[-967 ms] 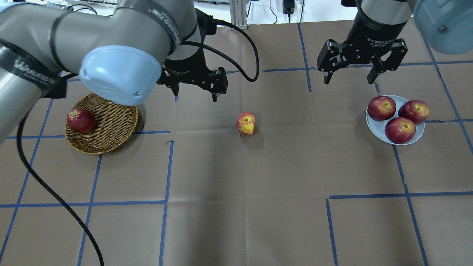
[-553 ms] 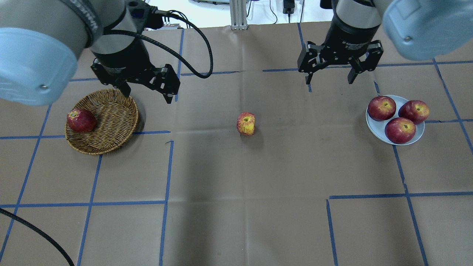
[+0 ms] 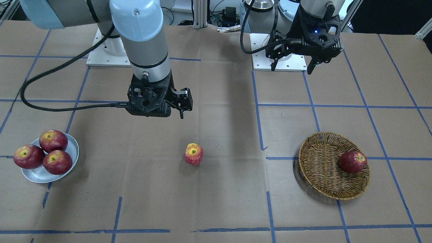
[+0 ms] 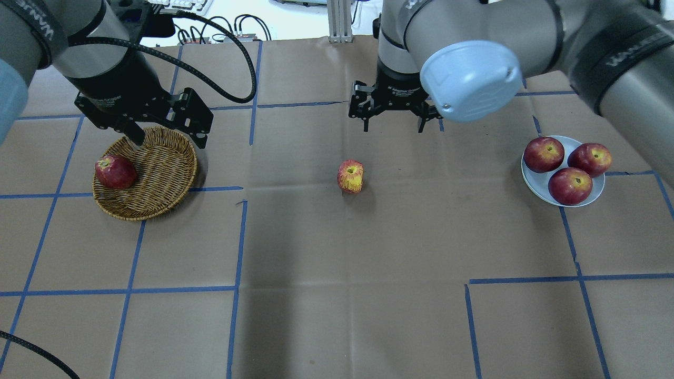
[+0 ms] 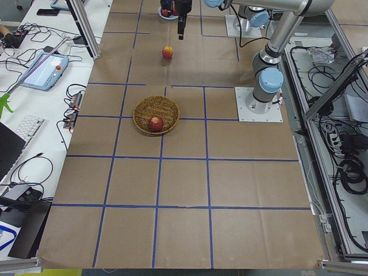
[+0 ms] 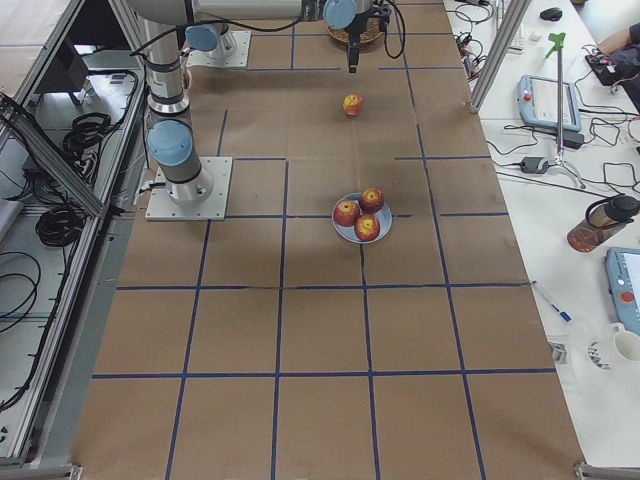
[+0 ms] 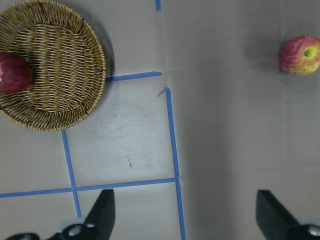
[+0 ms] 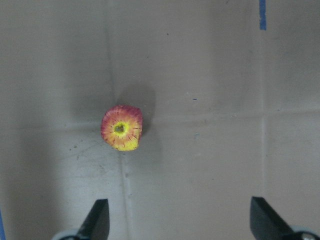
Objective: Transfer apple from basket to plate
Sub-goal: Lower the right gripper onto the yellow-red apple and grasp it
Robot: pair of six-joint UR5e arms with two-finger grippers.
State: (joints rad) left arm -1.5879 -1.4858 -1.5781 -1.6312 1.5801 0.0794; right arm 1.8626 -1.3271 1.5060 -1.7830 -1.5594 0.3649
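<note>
The pale streaky apple [image 4: 350, 176] with a yellow stem patch lies on the bare table at its middle, outside the basket; it also shows in the right wrist view [image 8: 121, 128]. The wicker basket [image 4: 158, 184] at the left holds one dark red apple [image 4: 115, 171]. The white plate [image 4: 532, 181] at the right holds three dark red apples. My left gripper [image 4: 169, 138] is open and empty high above bare table on my side of the basket. My right gripper [image 4: 393, 126] is open and empty, raised a little beyond the streaky apple.
The table is covered in brown paper with blue tape lines [image 4: 239, 237]. A black cable [image 4: 247, 63] loops off the left wrist. The arm bases [image 3: 283, 60] stand at the robot's edge of the table.
My left gripper has swung left, from mid-table to over bare table on my side of the basket. My right gripper has moved left, from near the plate to just beyond the streaky apple. Both stay open.
</note>
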